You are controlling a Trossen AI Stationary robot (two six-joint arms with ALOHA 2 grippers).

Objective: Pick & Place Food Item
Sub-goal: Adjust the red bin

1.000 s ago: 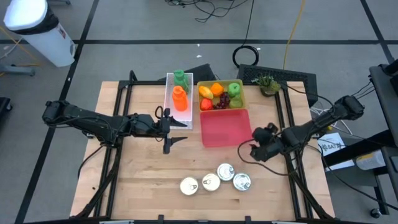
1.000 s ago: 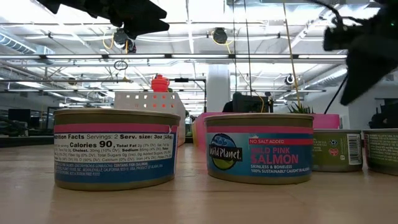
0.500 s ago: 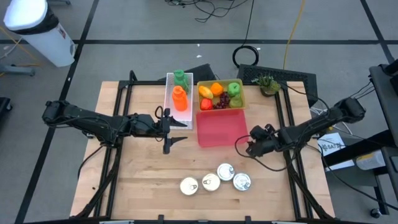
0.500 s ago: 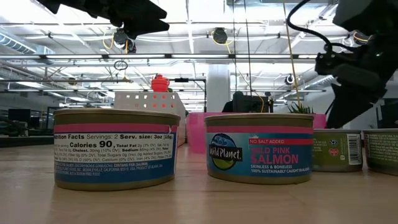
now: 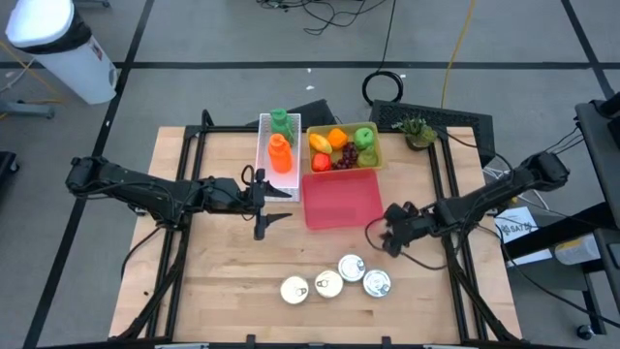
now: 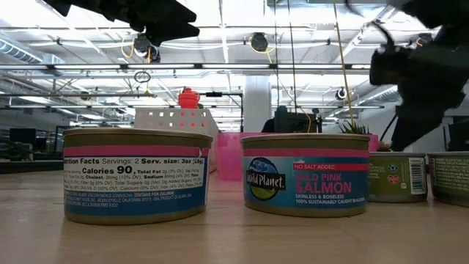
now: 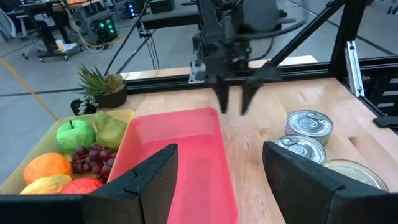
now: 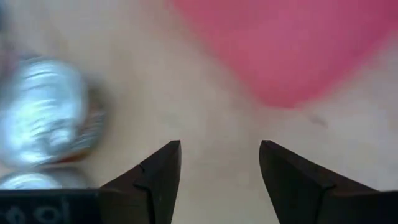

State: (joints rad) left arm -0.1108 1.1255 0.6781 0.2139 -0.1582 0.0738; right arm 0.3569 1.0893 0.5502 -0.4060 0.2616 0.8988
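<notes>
Currently reach step: right gripper (image 5: 389,238) empty, jaws apart, beside red bin (image 5: 343,200), above cans (image 5: 351,269) at table front. Left gripper (image 5: 263,207) open, waiting mid-table. Next: descend over can, close.

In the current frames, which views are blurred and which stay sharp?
Right wrist view: smeared, the can and pink bin soft. Low view: near cans crisp, the right arm blurred. High and left wrist views: sharp.
</notes>
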